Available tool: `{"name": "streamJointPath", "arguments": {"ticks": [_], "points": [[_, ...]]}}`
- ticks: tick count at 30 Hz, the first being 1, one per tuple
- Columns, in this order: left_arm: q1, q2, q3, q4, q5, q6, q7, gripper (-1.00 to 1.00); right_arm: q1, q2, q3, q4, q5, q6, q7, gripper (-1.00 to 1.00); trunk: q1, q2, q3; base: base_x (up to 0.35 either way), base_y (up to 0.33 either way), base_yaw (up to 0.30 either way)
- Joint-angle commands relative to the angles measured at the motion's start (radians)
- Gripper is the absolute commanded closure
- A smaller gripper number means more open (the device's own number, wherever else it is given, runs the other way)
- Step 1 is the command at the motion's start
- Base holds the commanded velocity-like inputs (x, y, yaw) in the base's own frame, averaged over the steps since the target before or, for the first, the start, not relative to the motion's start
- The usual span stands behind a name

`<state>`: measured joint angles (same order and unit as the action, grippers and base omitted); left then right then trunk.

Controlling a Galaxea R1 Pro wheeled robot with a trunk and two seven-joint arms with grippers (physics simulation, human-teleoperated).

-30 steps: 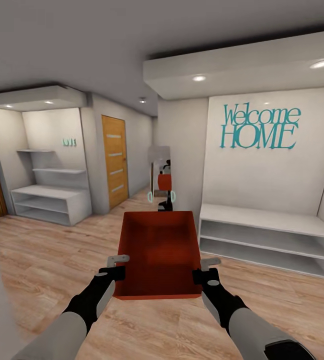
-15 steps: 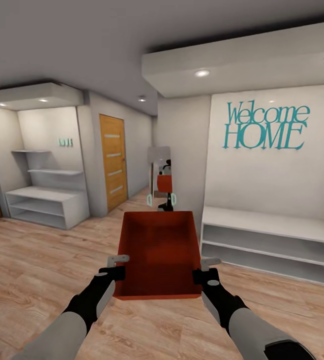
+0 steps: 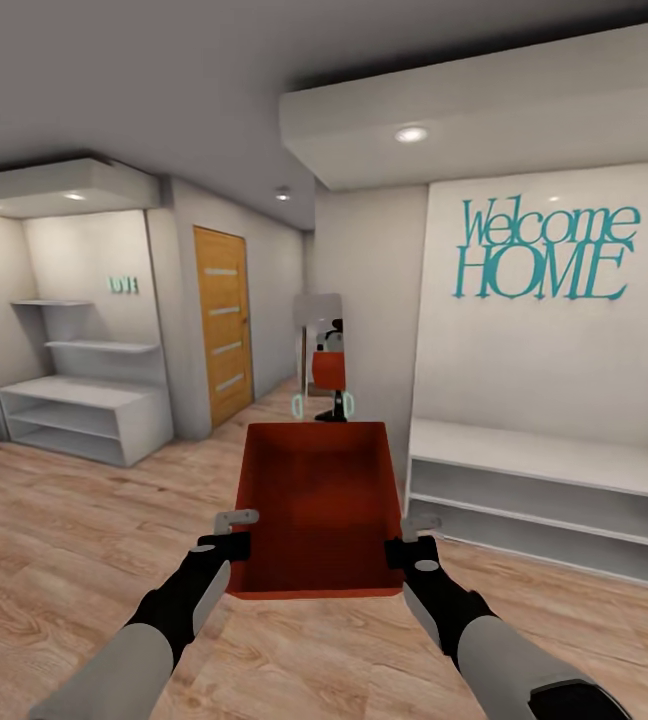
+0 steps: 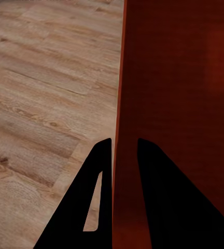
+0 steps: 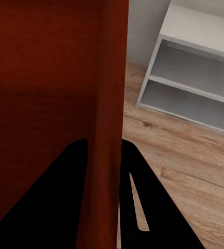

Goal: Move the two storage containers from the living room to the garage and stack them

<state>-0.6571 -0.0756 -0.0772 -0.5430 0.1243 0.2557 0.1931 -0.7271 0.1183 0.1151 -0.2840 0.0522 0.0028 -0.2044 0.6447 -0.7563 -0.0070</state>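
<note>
Left gripper (image 3: pixel 234 532) is clamped on the left wall of the storage container (image 3: pixel 316 500), one finger inside and one outside; the left wrist view confirms it, with the gripper (image 4: pixel 124 148) straddling the thin red wall of the container (image 4: pixel 179 104) and both dark fingers (image 4: pixel 99 171) pressed against it. Right gripper (image 3: pixel 411 535) does the same on the right wall; in the right wrist view the gripper (image 5: pixel 106 148) pinches the container wall (image 5: pixel 55 67) between its fingers (image 5: pixel 133 171). The bin is held level between both arms in front of the torso, off the ground, open top up, interior empty as far as I can see. Below it is a light wood plank floor (image 3: pixel 64 540), also seen under the left wrist (image 4: pixel 39 104). To the right there's a low white shelf bench (image 3: pixel 554 490) against a white wall with teal "Welcome HOME" lettering (image 3: pixel 544 250); its open shelves show in the right wrist view (image 5: pixel 195 78). Straight ahead, past the bin's far edge, a mirror (image 3: pixel 324 345) reflects the robot and a red bin. Left of that is an orange door (image 3: pixel 222 320), then a second white shelf unit (image 3: pixel 84 410) in an alcove on the far left.
</note>
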Motion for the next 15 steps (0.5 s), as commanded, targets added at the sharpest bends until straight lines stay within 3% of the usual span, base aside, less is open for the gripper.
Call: {"name": "streamJointPath", "arguments": {"ticks": [1,15], "points": [[-0.001,0.002,0.022,-0.005,-0.018,-0.016,0.016,1.0,0.0,-0.009,-0.005,0.003,0.0,0.0,-0.007,1.0,0.001,-0.001,-0.001,0.323,0.0,0.0],[-0.001,0.002,0.022,-0.005,-0.018,-0.016,0.016,1.0,0.0,-0.008,-0.005,0.004,0.0,0.001,-0.007,1.0,0.001,-0.001,-0.001,0.323,0.0,0.002]]}}
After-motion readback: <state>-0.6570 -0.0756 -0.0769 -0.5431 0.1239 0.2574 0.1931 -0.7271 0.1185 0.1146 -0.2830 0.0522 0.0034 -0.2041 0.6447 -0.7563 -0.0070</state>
